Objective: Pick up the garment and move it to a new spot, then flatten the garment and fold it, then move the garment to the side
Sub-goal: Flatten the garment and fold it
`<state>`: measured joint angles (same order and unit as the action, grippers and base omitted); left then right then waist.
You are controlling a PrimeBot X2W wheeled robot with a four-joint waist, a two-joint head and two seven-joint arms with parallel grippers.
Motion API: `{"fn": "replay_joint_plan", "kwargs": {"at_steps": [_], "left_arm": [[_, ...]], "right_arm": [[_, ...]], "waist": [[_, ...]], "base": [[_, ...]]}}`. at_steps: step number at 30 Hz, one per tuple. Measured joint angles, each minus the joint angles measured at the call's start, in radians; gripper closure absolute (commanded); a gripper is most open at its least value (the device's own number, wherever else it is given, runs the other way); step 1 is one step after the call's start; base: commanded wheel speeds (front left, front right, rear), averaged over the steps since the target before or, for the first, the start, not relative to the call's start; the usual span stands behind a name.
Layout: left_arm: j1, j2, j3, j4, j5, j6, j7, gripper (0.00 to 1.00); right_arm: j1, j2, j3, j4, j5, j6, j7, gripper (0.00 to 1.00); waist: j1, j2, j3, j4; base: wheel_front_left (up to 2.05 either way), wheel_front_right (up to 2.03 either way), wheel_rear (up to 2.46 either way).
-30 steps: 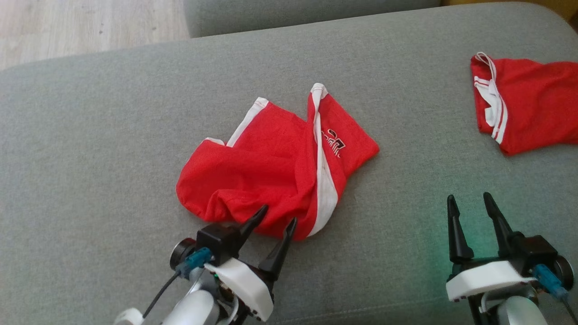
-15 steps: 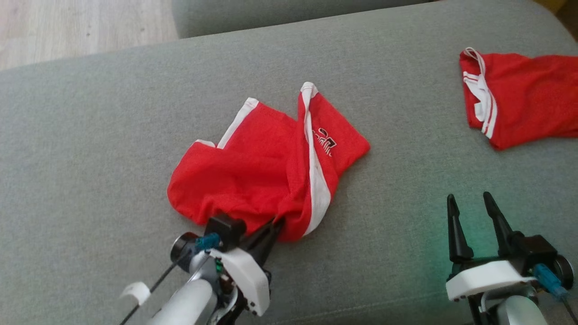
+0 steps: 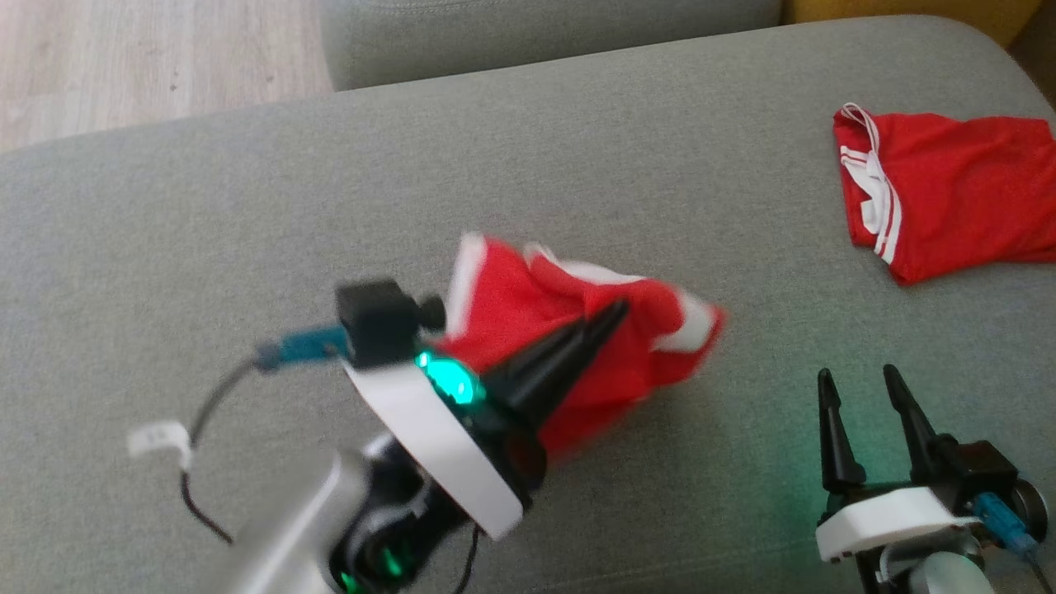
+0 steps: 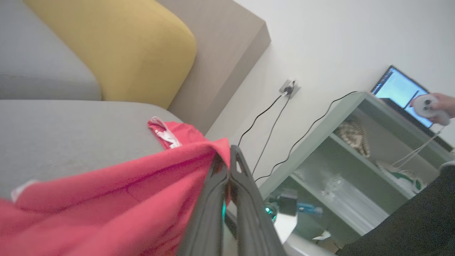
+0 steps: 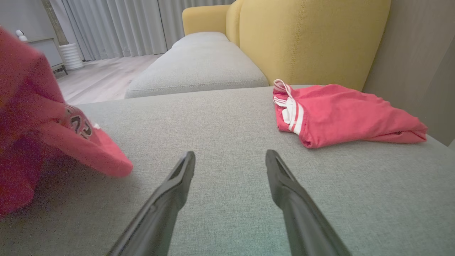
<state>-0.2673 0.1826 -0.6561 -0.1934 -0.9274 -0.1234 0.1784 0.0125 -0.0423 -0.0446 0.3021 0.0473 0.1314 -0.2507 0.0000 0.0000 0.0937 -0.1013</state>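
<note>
Grips the red garment with the shut left gripper, bunched, hanging over the grey cushion at centre. Holds the right gripper spread wide, empty, lower right. Beyond, far right, a second garment lying flat.

I am standing in a home living room. A long grey fabric sofa seat runs ahead, with mustard-yellow back cushions behind it. Pale pleated curtains hang to a light wood-plank floor. On the plain white wall sits a socket with dark cables trailing down. Beside it is a pale green shelf unit with household oddments on its shelves and a lit laptop screen on top. A person's hand there holds a white controller.
</note>
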Motion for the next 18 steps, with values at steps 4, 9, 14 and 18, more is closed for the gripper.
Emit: {"fn": "replay_joint_plan", "kwargs": {"at_steps": [4, 9, 14, 18], "left_arm": [[-0.058, -0.034, 0.046, -0.075, -0.120, 0.010, 0.041, 1.00], [-0.135, -0.102, 0.072, -0.111, -0.221, 0.087, 0.059, 1.00], [-0.175, -0.125, 0.094, -0.122, -0.309, 0.166, 0.046, 1.00], [-0.245, -0.133, 0.136, -0.051, -0.311, 0.204, -0.009, 1.00]], "right_arm": [[-0.001, 0.000, 0.007, 0.004, 0.008, 0.000, 0.000, 0.00], [-0.001, 0.000, 0.007, 0.013, 0.017, 0.000, 0.000, 0.00], [-0.001, 0.000, 0.005, 0.016, 0.025, 0.000, 0.000, 0.00], [-0.001, 0.000, 0.004, 0.017, 0.028, 0.000, 0.000, 0.00]], "waist": [[0.0000, 0.0000, -0.008, -0.011], [0.0000, 0.0000, -0.018, -0.036], [0.0000, 0.0000, -0.020, -0.065], [0.0000, 0.0000, -0.017, -0.092]], "base": [[0.00, 0.00, 0.00], [0.00, 0.00, 0.00], [0.00, 0.00, 0.00], [0.00, 0.00, 0.00]]}}
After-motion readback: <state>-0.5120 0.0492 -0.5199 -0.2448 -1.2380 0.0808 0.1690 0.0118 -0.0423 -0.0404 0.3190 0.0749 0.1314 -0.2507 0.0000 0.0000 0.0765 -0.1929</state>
